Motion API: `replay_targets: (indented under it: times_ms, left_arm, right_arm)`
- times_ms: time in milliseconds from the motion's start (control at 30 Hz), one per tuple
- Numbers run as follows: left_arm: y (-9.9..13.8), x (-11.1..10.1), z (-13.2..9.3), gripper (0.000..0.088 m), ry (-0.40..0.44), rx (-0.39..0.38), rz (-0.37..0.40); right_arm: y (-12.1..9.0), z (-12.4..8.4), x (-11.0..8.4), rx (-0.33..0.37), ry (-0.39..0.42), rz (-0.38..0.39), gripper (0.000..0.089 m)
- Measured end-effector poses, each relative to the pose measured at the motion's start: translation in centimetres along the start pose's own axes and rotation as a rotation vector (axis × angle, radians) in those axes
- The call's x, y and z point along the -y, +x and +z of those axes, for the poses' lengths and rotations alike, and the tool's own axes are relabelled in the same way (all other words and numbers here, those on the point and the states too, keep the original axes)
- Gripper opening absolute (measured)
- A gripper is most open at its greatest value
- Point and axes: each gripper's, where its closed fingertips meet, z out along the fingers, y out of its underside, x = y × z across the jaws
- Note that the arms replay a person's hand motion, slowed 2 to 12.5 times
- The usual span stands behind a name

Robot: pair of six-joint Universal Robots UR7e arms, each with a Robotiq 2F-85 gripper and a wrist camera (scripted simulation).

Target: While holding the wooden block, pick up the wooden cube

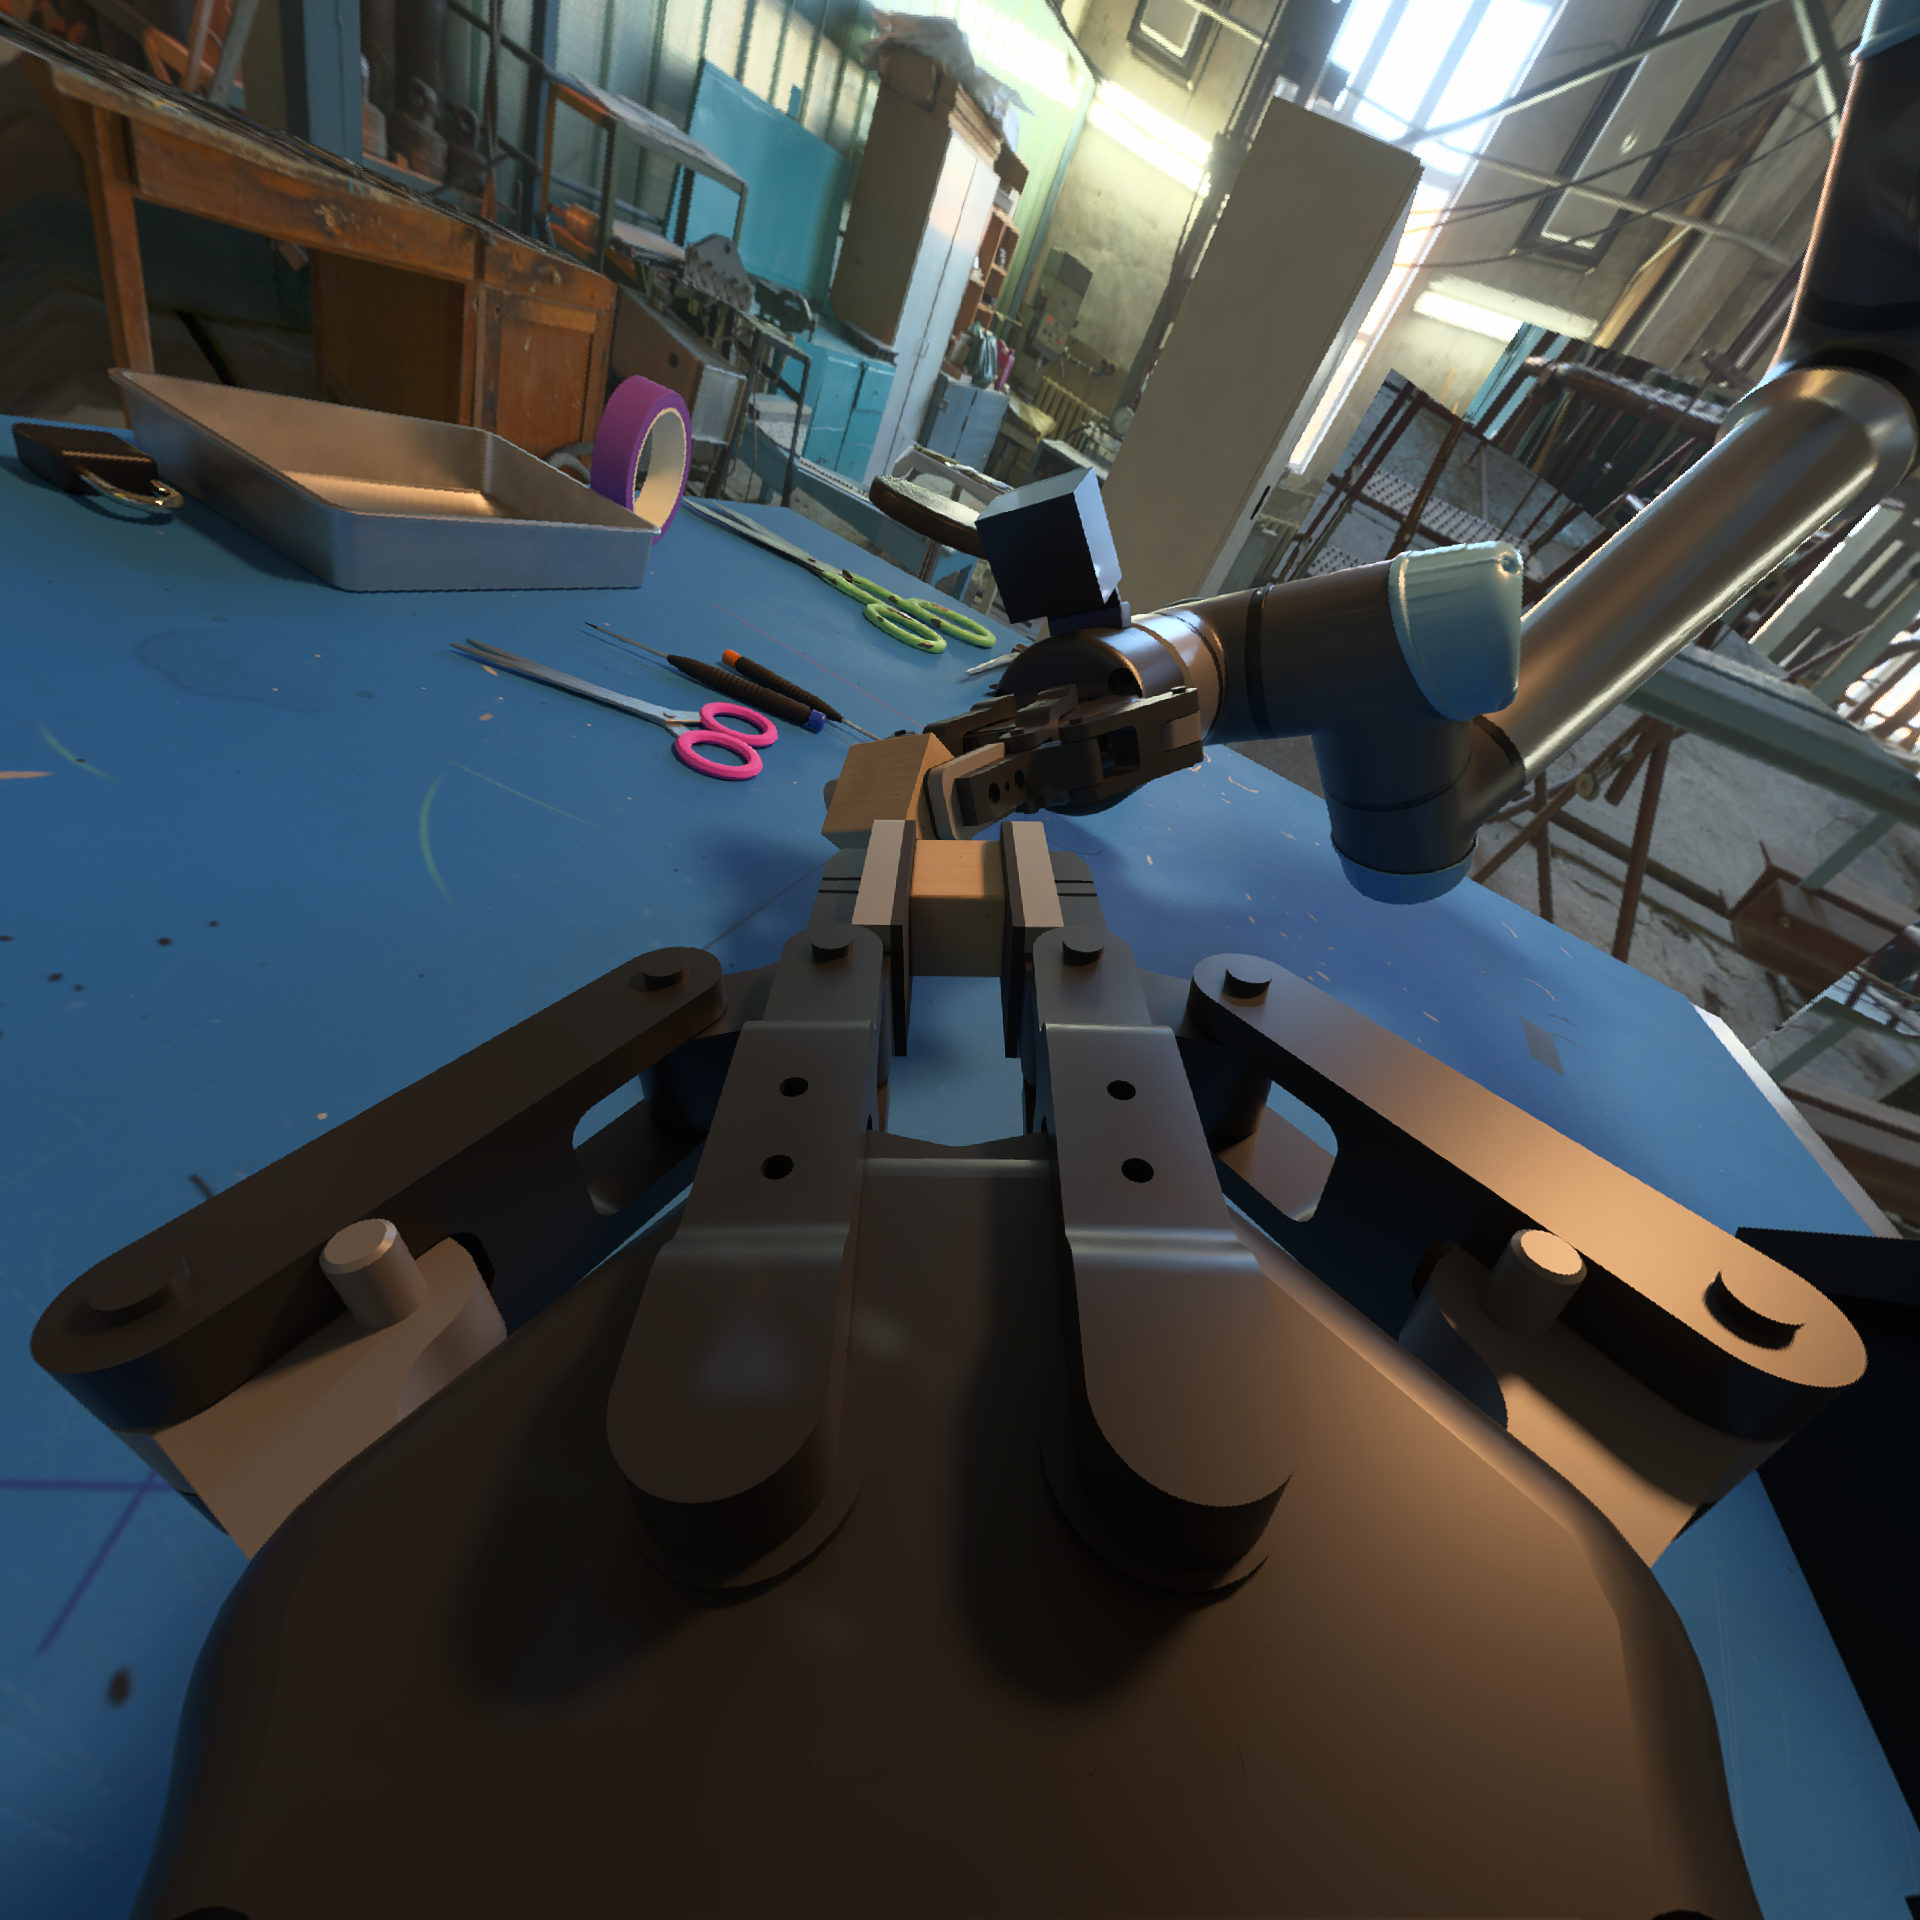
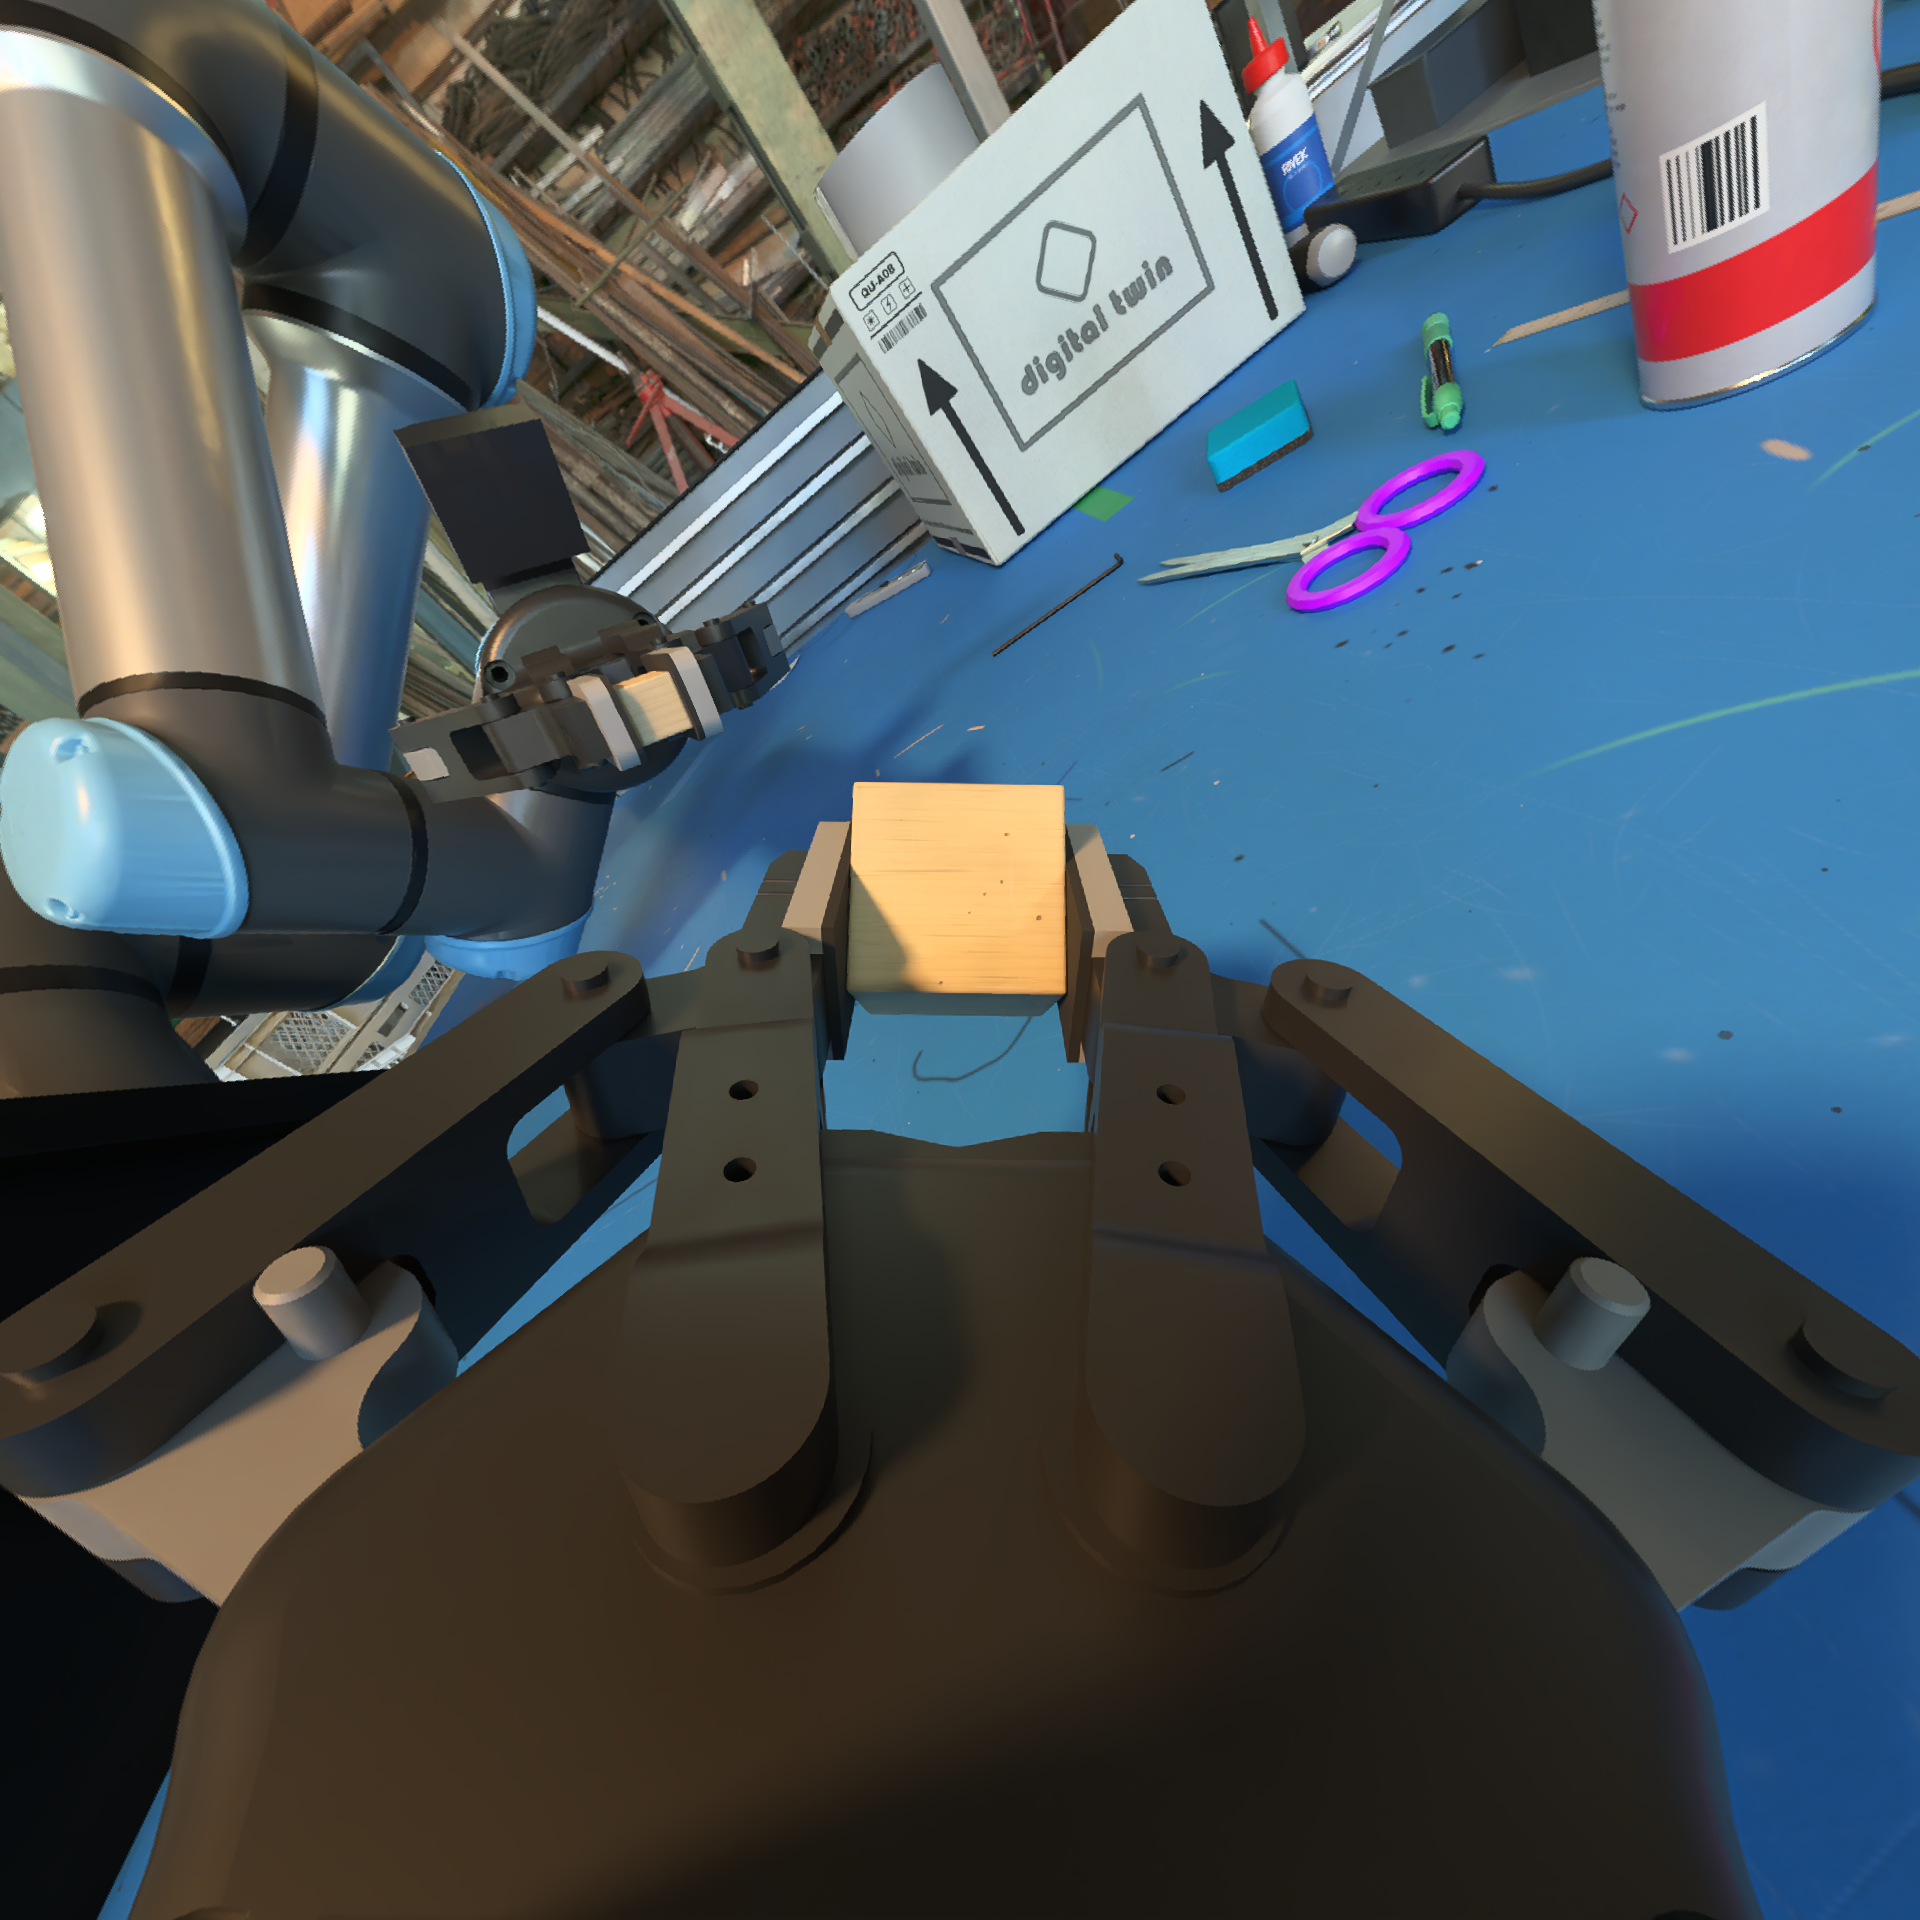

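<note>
Left gripper (image 1: 956, 883) pinches a small pale wooden block (image 1: 954, 902) between its pads, clear of the blue table (image 1: 312, 831), with the right gripper (image 1: 940, 795) just ahead and slightly right of it. Right gripper (image 2: 961, 904) clamps a larger light, speckled wooden cube (image 2: 958, 888); ahead of it stand a printed white box (image 2: 1049, 312), a labelled glue bottle (image 2: 1288, 135), and, to the right, a barcoded can (image 2: 1745, 187).

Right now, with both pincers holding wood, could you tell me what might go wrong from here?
1. The two pieces sit very close: in the left wrist view the right pincer and its wooden cube are just beyond the left pincer, so they could collide.
2. The left pincer grips its wooden block only at the fingertips; it might slip.
</note>
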Motion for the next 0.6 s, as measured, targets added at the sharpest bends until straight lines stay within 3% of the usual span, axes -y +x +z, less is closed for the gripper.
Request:
replay_targets:
  times_ms: [600]
  left_arm:
    - [0.81,0.20,0.23,0.0142,0.042,-0.072,-0.023]
  right_arm:
    - [-0.12,0.08,-0.11,-0.007,0.000,-0.017,0.0318]
